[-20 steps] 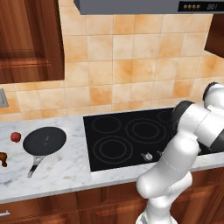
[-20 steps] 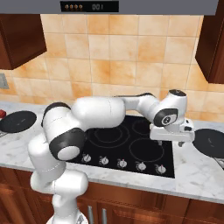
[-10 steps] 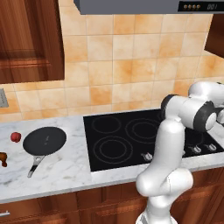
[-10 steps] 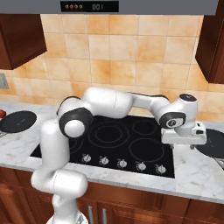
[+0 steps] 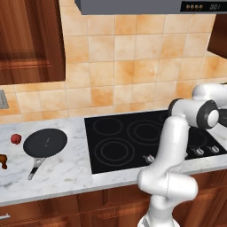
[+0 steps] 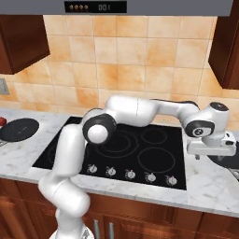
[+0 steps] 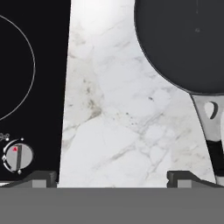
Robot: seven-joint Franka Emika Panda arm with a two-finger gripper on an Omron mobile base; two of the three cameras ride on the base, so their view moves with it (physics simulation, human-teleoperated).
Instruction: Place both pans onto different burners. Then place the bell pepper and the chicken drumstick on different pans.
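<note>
The gripper point(image 7: 113, 177) hangs spread wide over bare marble counter point(image 7: 113, 122). 1 black frying pan point(image 7: 183, 39) lies ahead to its right, the cooktop point(image 7: 30, 87) to its left.

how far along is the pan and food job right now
Nothing is done yet. One pan sits on the counter left of the cooktop, beside the bell pepper and drumstick. The open hand hovers near the other pan. Both pans and both foods remain.

Both black pans point(image 5: 45, 142) point(image 7: 183, 43) lie on marble, off the burners point(image 5: 128, 139)
</note>
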